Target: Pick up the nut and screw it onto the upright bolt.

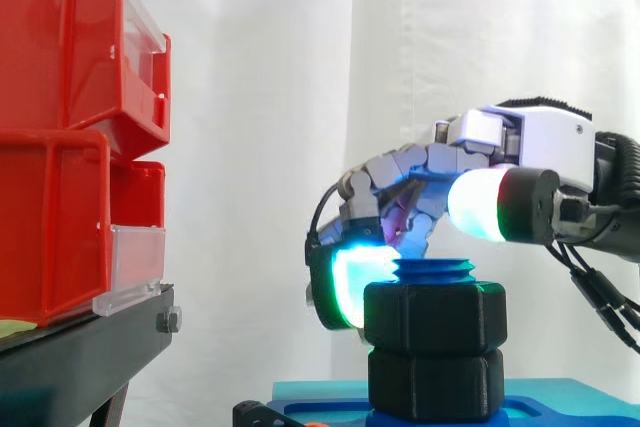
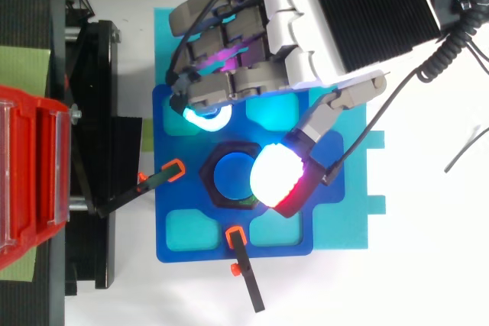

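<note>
Hovering over the black nut (image 1: 435,317) seated on the upright blue bolt (image 1: 435,269), the robot hand (image 1: 530,147) flanks it; grasp state cannot be determined.

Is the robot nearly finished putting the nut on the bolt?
Done: the nut is on the bolt, blue thread poking out above it. Now: the hand is right at the nut. Left: maybe a last twist, then moving away.
</note>
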`<state>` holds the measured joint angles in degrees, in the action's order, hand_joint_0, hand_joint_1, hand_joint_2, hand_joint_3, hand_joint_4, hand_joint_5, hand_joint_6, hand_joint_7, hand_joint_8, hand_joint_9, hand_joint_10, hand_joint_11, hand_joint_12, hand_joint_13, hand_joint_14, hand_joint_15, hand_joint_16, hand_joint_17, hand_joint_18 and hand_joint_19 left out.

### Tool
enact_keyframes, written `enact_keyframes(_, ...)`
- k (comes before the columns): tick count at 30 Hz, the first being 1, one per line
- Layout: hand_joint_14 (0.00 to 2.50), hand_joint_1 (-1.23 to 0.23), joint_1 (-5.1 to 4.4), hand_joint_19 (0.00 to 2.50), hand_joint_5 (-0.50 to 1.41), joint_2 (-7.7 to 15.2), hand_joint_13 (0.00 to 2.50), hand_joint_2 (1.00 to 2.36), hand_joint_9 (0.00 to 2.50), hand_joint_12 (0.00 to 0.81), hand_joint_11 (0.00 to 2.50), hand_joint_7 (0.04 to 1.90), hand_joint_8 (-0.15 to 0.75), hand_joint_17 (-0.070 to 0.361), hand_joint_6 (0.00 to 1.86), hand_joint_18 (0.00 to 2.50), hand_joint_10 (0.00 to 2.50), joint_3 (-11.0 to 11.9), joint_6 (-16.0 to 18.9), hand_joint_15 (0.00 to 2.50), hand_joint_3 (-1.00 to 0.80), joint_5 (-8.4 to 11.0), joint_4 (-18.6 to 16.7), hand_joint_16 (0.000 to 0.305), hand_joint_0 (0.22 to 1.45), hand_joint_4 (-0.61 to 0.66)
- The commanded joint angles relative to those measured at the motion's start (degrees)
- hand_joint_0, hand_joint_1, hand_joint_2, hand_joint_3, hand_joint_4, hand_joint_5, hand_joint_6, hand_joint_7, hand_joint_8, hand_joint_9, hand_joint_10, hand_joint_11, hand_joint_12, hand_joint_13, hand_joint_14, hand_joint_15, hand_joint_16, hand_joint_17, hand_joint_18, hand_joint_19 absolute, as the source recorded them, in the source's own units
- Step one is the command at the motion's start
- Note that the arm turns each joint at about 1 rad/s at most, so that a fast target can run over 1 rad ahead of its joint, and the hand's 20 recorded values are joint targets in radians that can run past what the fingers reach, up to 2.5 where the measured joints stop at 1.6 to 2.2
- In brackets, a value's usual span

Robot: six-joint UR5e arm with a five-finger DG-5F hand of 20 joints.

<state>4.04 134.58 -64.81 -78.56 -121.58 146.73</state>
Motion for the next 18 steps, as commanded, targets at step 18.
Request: enact_keyframes(18,0.00,-0.15,0.97,0.18,-0.09,-6.61,0.69,1.00,0.98,0.262,0.00,0.96,0.263,0.072,0.50,0.51,0.00,1.53,-13.11,0.00,-0.50,-0.41,18.07,0.032,0.52,0.26)
